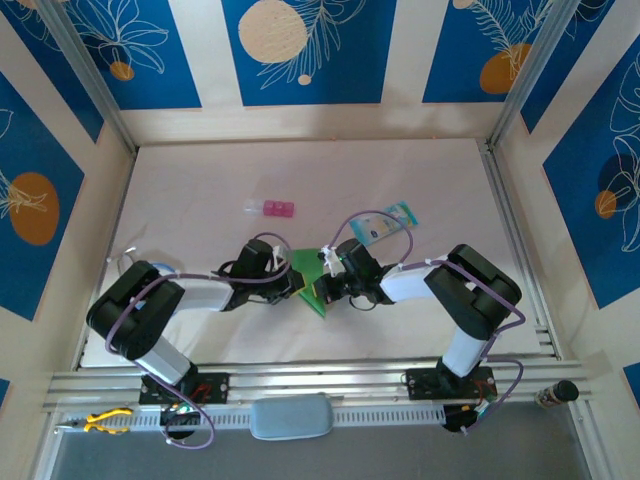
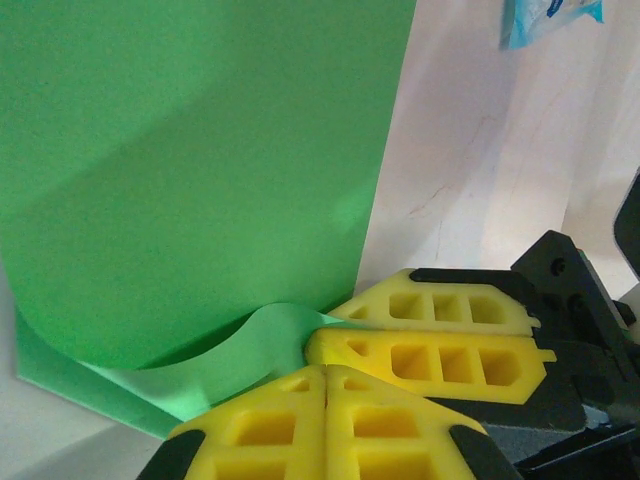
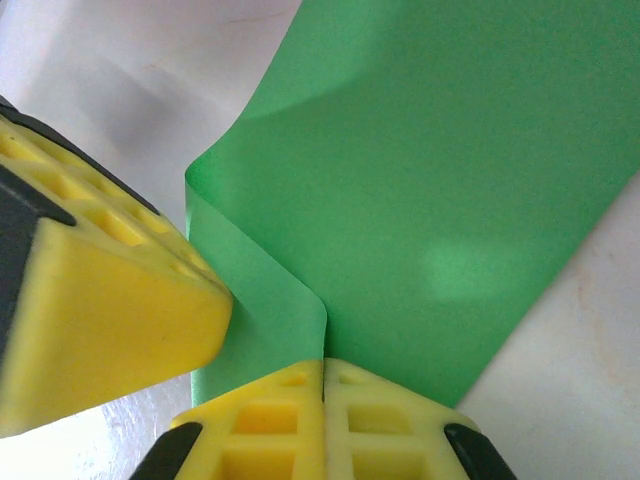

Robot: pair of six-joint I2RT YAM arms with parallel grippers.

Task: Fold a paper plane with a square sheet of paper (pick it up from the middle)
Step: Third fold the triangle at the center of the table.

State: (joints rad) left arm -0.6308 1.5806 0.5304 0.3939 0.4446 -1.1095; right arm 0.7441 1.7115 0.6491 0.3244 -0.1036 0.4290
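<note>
The square sheet of paper (image 1: 304, 266) is bright green and lies creased at the table's middle, between both arms. My right gripper (image 3: 324, 362) is shut on a raised fold of the sheet (image 3: 430, 180), whose ridge runs straight into its seam. In the left wrist view that same right gripper (image 2: 322, 328) pinches the curled flap of the paper (image 2: 200, 150) between its stacked yellow fingers. My left gripper (image 2: 325, 370) is shut, its tips pressed up against the flap just below the right one. No paper shows inside its seam. From above, left gripper (image 1: 296, 285) and right gripper (image 1: 328, 288) nearly touch.
A pale blue printed packet (image 1: 392, 222) lies behind the right arm, its corner in the left wrist view (image 2: 548, 18). A small pink block (image 1: 272, 208) sits farther back. Yellow-handled pliers (image 1: 105, 420) rest on the front rail at the left.
</note>
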